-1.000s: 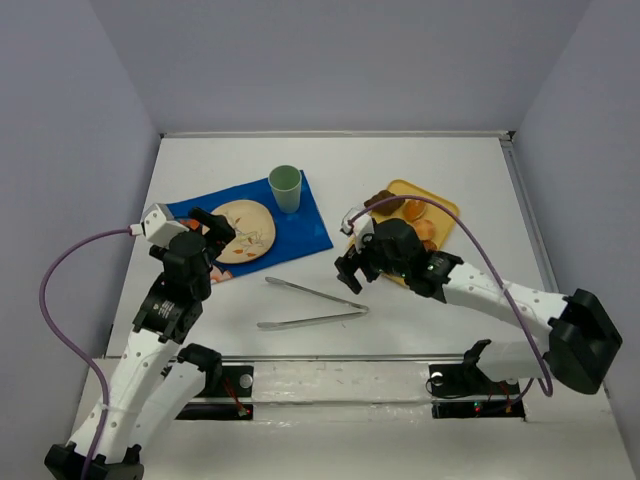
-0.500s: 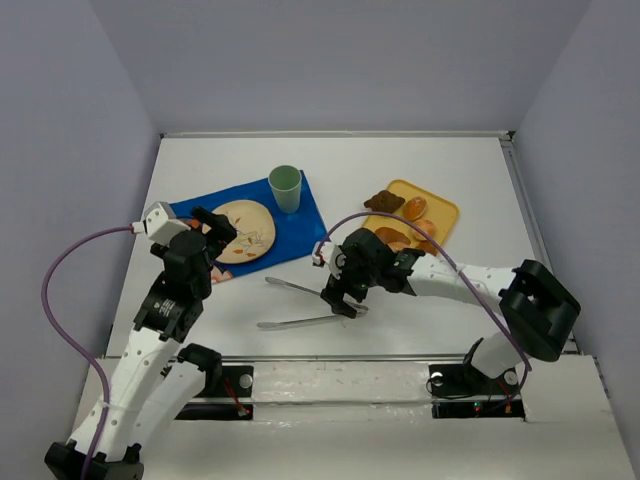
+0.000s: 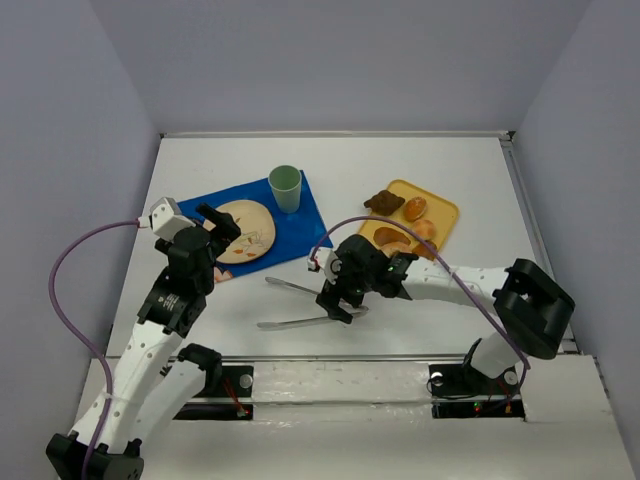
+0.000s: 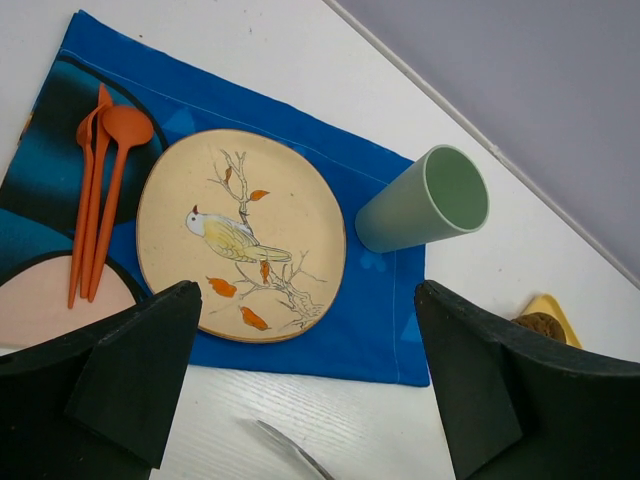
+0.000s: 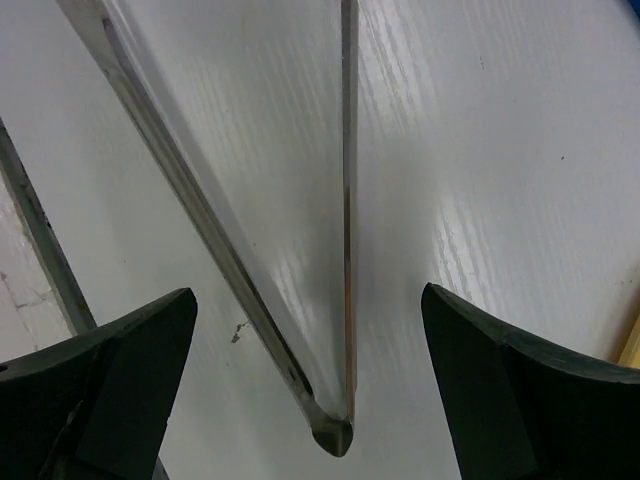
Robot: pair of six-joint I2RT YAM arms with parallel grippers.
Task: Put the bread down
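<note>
Though lying well apart from both grippers, bread [image 3: 415, 208]: resting on the yellow tray [image 3: 447, 212] at the far right of the table, just beside the dark brown pastry [image 3: 383, 201], with another orange roll [image 3: 392, 238] sitting nearer the arms.
Right gripper [image 3: 340, 300]: hanging low over the white table [image 3: 450, 165], fingers spreading wide, gripping nothing.
Right fingers [image 5: 120, 370]: standing either side of the joined end of the metal tongs [image 3: 295, 322], staying apart from it in the right wrist view.
Tongs: lying flat on the table in front of the arms, the two blades opening toward the left arm's side.
Left gripper [image 3: 218, 225]: hovering above the near part of the blue placemat [image 4: 360, 330], claw gaping wide, carrying nothing.
Plate [image 4: 190, 180]: lying on the placemat, showing a painted bird on a branch.
Cup [image 4: 420, 205]: standing upright at the placemat's far corner, just beside the plate, pale green.
Cutlery [image 4: 105, 180]: lying side by side on the placemat, orange, near the plate on the side away from the cup.
Tray in the left wrist view: peeking in at the right edge only, with the brown pastry on its corner.
</note>
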